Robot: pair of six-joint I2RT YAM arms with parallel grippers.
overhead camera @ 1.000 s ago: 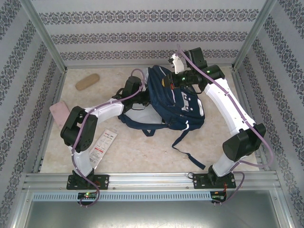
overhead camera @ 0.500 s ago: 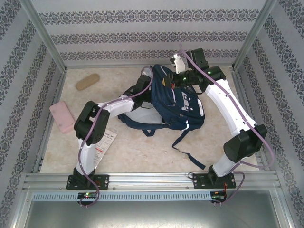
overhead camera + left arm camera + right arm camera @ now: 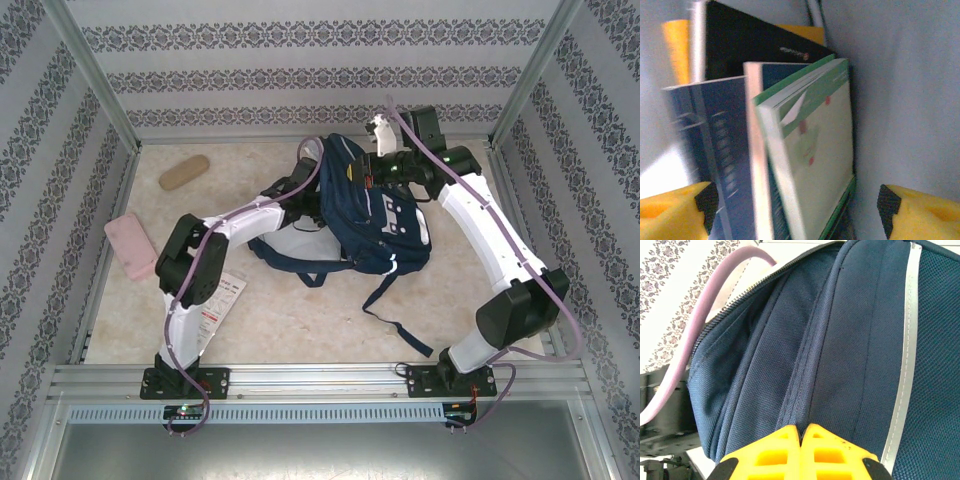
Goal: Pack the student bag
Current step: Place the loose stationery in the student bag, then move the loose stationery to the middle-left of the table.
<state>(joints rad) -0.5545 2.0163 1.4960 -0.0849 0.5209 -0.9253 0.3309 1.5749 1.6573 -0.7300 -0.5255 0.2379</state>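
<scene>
On table [image 3: 300,320], student bag [image 3: 375,215] — long axis left-to-right, open end left

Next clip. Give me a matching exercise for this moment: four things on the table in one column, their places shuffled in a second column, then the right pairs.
Things:
1. student bag
2. pink flat item
3. tan oblong item
4. white leaflet

Places:
A. near left part of the table, closest to its front edge
B. far left corner area
C. centre, in the far half
D. along the left edge, midway back

Pairs: 1-C, 2-D, 3-B, 4-A
</scene>
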